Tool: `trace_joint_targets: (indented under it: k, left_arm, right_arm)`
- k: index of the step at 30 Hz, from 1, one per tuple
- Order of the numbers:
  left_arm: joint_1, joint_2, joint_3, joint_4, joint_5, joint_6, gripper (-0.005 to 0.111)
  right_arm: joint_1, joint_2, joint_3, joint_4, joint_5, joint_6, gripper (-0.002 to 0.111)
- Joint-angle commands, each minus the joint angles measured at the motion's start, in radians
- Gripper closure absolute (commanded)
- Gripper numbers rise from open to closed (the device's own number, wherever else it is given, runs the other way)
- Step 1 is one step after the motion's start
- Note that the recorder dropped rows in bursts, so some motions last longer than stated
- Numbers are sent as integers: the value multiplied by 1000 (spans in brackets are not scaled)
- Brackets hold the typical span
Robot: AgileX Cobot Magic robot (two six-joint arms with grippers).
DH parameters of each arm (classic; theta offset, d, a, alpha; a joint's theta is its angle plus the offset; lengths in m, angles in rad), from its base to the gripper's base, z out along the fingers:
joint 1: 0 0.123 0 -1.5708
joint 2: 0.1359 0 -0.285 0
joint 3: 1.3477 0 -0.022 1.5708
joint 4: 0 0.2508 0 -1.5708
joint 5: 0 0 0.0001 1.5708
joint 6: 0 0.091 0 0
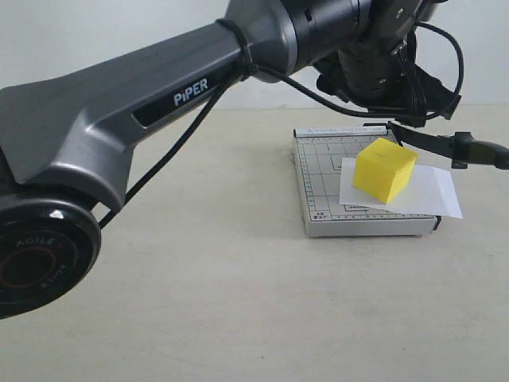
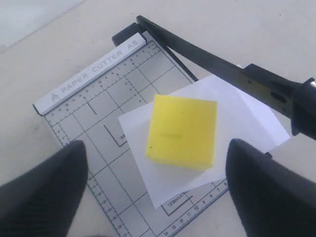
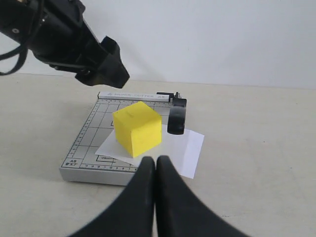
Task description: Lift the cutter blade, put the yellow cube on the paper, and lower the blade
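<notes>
The yellow cube (image 1: 384, 169) rests on the white paper (image 1: 433, 192), which lies across the grey gridded trimmer base (image 1: 322, 179) and overhangs its side. The cutter blade (image 1: 429, 142) stands lifted off the base, and its thick black handle (image 1: 479, 150) hangs past the paper's edge. My left gripper (image 2: 157, 148) hovers over the cube (image 2: 182, 131), open, with its fingers (image 2: 49, 182) wide on either side and not touching it. My right gripper (image 3: 156, 165) is shut and empty, low over the table short of the base (image 3: 81, 168), facing the cube (image 3: 137, 127) and the handle's end (image 3: 177, 116).
The left arm (image 1: 135, 119) stretches across the exterior view from the near left to above the trimmer, with a cable hanging under it. The trimmer's white ruler bar (image 2: 91, 74) marks its hinge end. Bare beige table (image 1: 238, 302) surrounds the base.
</notes>
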Motion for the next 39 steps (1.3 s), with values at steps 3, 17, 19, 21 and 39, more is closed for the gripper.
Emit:
trace_joint_targets:
  k: [3,17,19,21,39]
  left_arm:
    - [2,-9,-4,4,56,9,56]
    - [-22,-9,-4,-170,-56,105,58]
    - [-37,-11,-4,-170,-56,144,58]
    - [-54,-18,-4,-166,-61,159,59]
    - [-103,-266,-4,-160,54,221,102]
  right_arm:
    - [-4,-4,4,-1,-11,-3,108]
    - [-4,-4,4,-1,-11,-3,108]
    - [-4,-4,4,-1,-11,-3,108]
    - [-4,-4,4,-1,-11,-3,108]
    - [-4,-4,4,-1,-5,-3,108]
